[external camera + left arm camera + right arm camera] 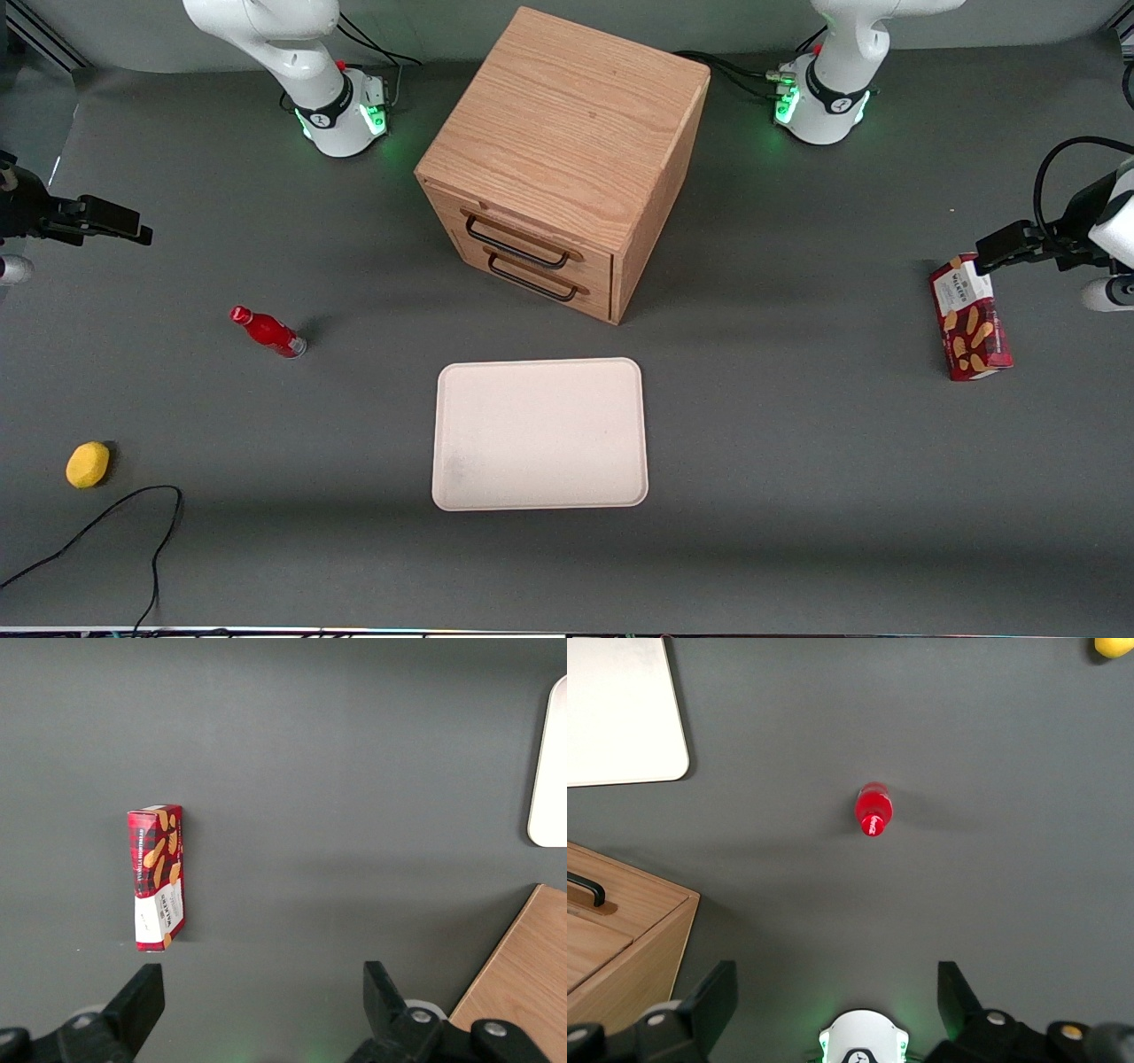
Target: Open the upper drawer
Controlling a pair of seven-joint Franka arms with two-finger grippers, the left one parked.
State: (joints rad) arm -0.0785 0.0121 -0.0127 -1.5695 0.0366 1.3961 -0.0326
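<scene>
The oak cabinet (567, 133) stands mid-table with two drawer fronts facing the tray. The upper drawer (532, 232) looks shut, its thin black bar handle (516, 245) just above the lower drawer's handle (532, 281). My right gripper (111, 221) hangs open and empty above the table, far off toward the working arm's end, well away from the cabinet. In the right wrist view the gripper (834, 1003) has the table and a red bottle far below between its fingers. A corner of the cabinet (629, 939) and one black handle end (588, 889) show there; which drawer it belongs to is unclear.
A cream tray (540, 434) (620, 718) lies in front of the cabinet. A red bottle (268, 331) (873, 811) stands on the table below my gripper. A yellow round object (88, 464) and a black cable (133, 523) sit nearer the camera. A red biscuit box (970, 319) (159, 877) lies toward the parked arm's end.
</scene>
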